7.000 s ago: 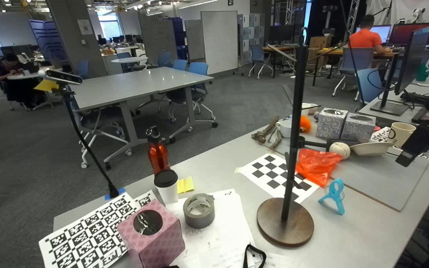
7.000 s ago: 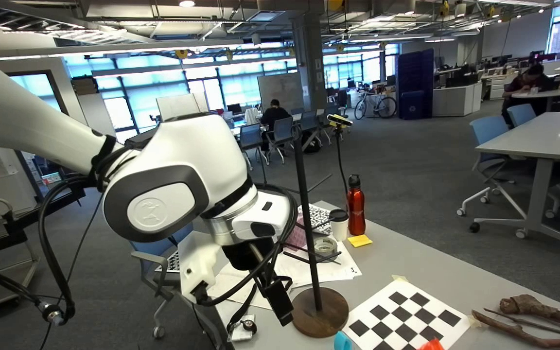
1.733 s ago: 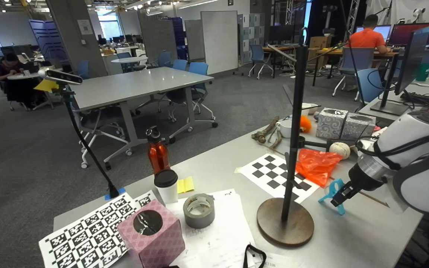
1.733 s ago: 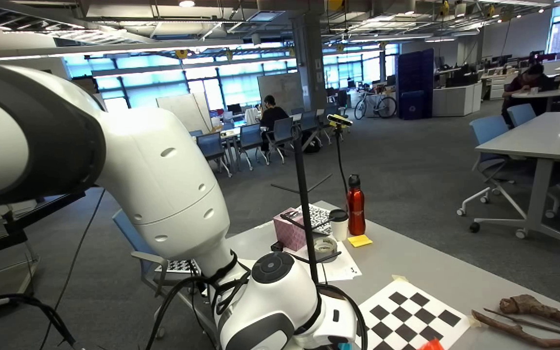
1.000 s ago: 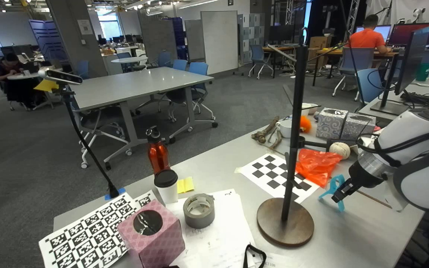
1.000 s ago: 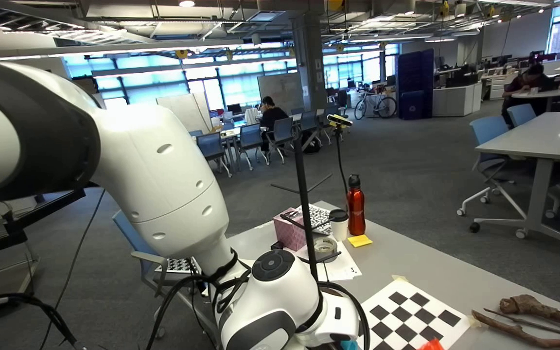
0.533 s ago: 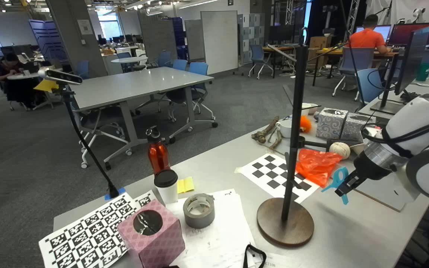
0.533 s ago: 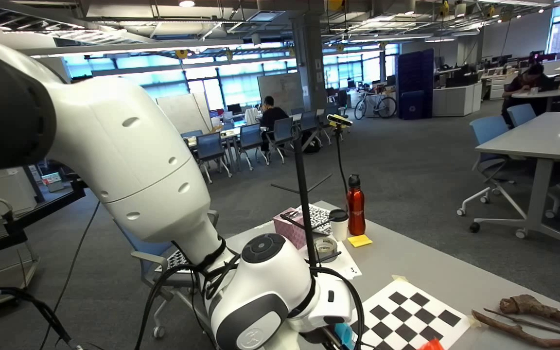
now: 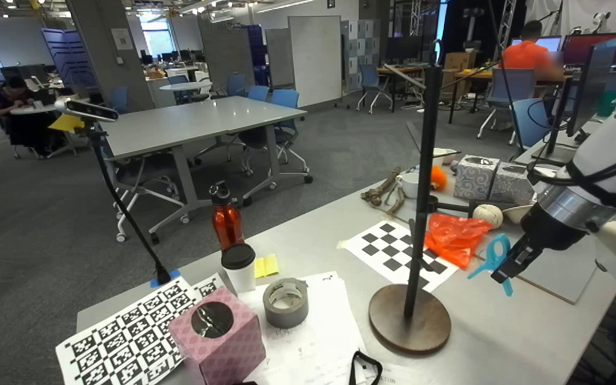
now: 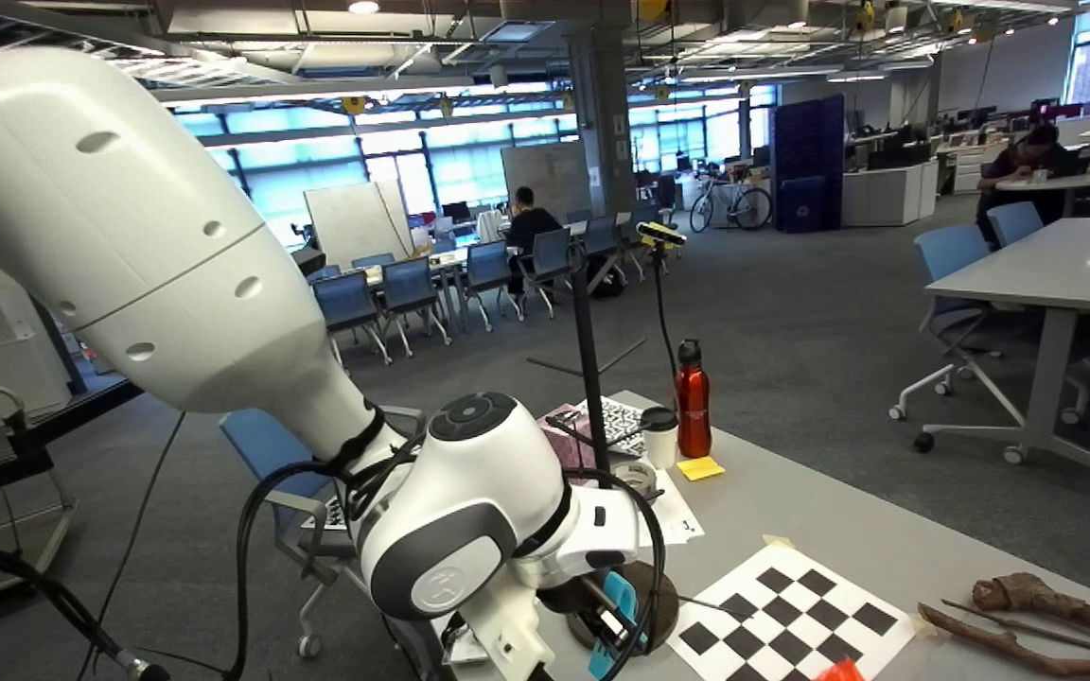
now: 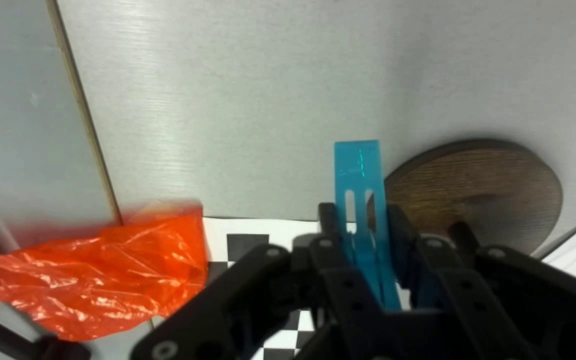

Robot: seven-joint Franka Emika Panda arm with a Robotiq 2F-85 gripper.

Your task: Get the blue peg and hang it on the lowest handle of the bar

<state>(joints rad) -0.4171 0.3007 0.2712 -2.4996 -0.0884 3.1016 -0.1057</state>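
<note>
My gripper [image 11: 362, 215] is shut on the blue peg [image 11: 358, 155], its fingers pressing on both narrow sides of it. In an exterior view the blue peg [image 9: 492, 262] hangs above the table, legs splayed downward, at the tips of my gripper [image 9: 502, 272]. The bar [image 9: 422, 203] stands upright to the left of it there, apart from it, on a round brown base [image 9: 409, 321]. Short side arms stick out low on the pole, such as the low handle [image 9: 425, 264]. In an exterior view my arm covers the lower part of the bar [image 10: 589, 359].
An orange plastic bag [image 9: 455, 238] and a checkerboard sheet [image 9: 377, 248] lie behind the bar. A thin grey board [image 9: 559, 272] lies beneath the arm. A tape roll [image 9: 285, 303], a pink tissue box [image 9: 218, 342] and a cup [image 9: 239, 270] stand left of the base.
Seven seconds ago the gripper was away from the peg, which stood on the table. Since then it has closed on it, and over the last second it has lifted the peg clear of the table.
</note>
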